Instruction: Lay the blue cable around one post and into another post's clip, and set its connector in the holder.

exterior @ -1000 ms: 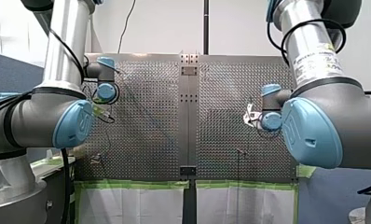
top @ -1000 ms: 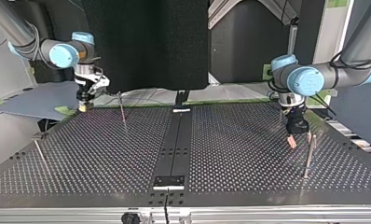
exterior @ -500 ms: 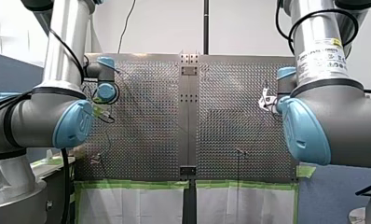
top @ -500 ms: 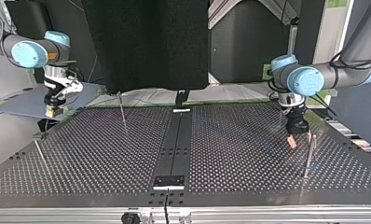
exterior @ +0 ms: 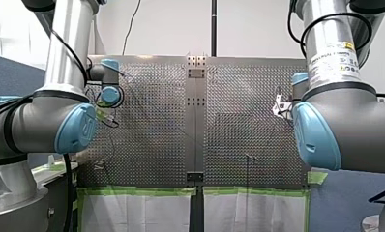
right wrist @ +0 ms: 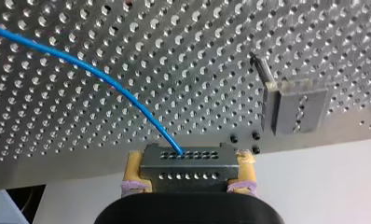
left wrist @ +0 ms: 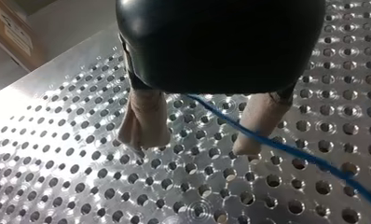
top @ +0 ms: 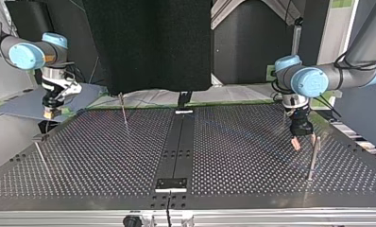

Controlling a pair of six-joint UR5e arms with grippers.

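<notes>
The thin blue cable (right wrist: 104,79) is seen leaving the top face of a grey metal connector block with two rows of small holes (right wrist: 188,169). This block is clamped between the yellow pads (right wrist: 136,164) of the right gripper (right wrist: 190,161). From the block the cable arcs away over the perforated metal table (right wrist: 127,28). The connector is held past the table's edge, apart from the grey slotted metal holder (right wrist: 298,109). The holder is mounted ahead of the gripper and off to one side, just beside a thin metal post (right wrist: 259,65).

In the left wrist view the cable is seen running out from under the black body of the left gripper (left wrist: 195,144). It passes between the two beige-padded fingers (left wrist: 144,121) and close to one of them; whether it touches that finger cannot be told. These fingers are spread apart and nothing is pinched between them.

A pale label (exterior: 333,55) is wrapped round the right arm in the front view, but its print is too small to be read. A cardboard box (left wrist: 9,28), cut off at the edge of the left wrist view, carries a label that is equally illegible. In the front and top views the cable is too thin to be traced. In the front view the right gripper is partly hidden behind its own arm's blue-capped joint.
</notes>
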